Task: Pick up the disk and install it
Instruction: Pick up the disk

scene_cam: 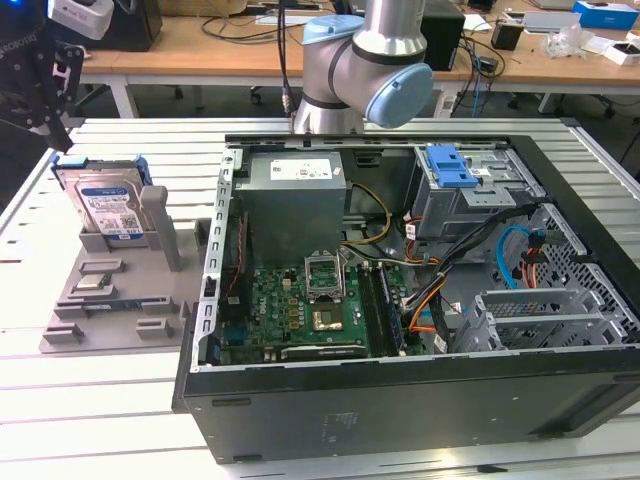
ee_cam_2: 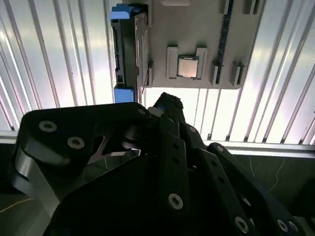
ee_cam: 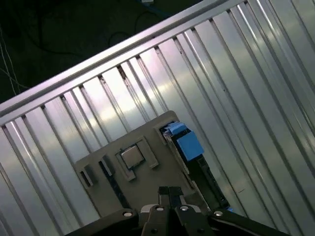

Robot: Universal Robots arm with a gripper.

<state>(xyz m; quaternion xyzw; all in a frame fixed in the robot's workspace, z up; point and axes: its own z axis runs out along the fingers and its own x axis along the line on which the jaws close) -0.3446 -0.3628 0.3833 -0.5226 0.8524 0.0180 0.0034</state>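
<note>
- Hovering the gripper over the grey holder tray, a bit off to the side of the disk. As far as I can tell it isn't touching anything.
- The claw is pinched together with nothing in it. In the first wrist view the two fingertips sit right against each other.
- The disk stands on edge in a slot of that tray, at the exterior view's left and well apart from the open PC case. Its label side faces the exterior camera.
- So I'd call this the approach to the pick, with the install not started.
- To do it well, I reckon the fingers need to spread enough to straddle the thin body before any descent.
- I'd centre them on the top edge between the blue rails, so the disk doesn't swing.
- I'd square the wrist to the flat faces. The second wrist view shows the disk edge-on, which is handy for lining up.
- Watch the grey post just beside the disk, since a finger could clip it.
- The chip in its tray pocket is near too.
</note>
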